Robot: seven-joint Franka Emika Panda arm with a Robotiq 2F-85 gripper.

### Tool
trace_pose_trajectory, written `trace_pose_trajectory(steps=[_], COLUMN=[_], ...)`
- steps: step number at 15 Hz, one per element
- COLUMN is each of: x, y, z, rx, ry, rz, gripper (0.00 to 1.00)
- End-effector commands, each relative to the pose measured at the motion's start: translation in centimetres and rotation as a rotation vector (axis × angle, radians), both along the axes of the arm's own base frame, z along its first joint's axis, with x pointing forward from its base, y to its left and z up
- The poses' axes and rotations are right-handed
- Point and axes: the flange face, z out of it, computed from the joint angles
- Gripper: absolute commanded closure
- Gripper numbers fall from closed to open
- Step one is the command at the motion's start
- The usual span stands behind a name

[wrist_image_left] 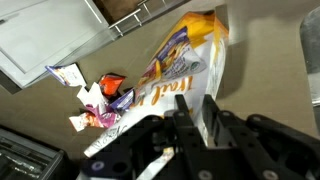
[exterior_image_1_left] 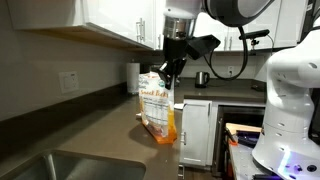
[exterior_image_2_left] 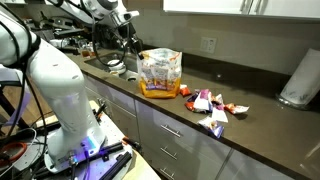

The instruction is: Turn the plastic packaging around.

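The plastic packaging [exterior_image_1_left: 157, 108] stands upright on the dark counter, cream on top and orange at the bottom; it also shows in an exterior view [exterior_image_2_left: 160, 72] and in the wrist view [wrist_image_left: 180, 65]. My gripper [exterior_image_1_left: 168, 70] comes down from above at the pouch's top corner, and it shows at the pouch's left edge in an exterior view [exterior_image_2_left: 134, 52]. In the wrist view the two black fingers [wrist_image_left: 198, 112] stand close together with the pouch's white top edge between them. The gripper is still closing on that edge.
Several small snack wrappers [exterior_image_2_left: 212, 106] lie on the counter beside the pouch, also seen in the wrist view [wrist_image_left: 100, 100]. A white paper-towel roll [exterior_image_2_left: 300, 80] stands by the wall. A sink [exterior_image_1_left: 60, 165] is set into the counter. The counter edge [exterior_image_2_left: 150, 105] runs just in front of the pouch.
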Motion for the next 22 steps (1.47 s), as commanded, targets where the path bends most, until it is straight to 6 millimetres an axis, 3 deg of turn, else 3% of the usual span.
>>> trace_pose_trajectory(steps=[1, 7, 14, 22], x=[0.9, 1.9, 2.6, 2.2], y=[-1.1, -4.9, -10.9, -13.2], z=[0.1, 1.9, 2.8, 2.9], rx=[-0.066, -0.084, 0.086, 0.295], ry=[0.036, 0.106, 0.159, 0.223], rz=[0.099, 0.242, 0.468, 0.698], gripper=[1.00, 1.00, 1.00, 1.00])
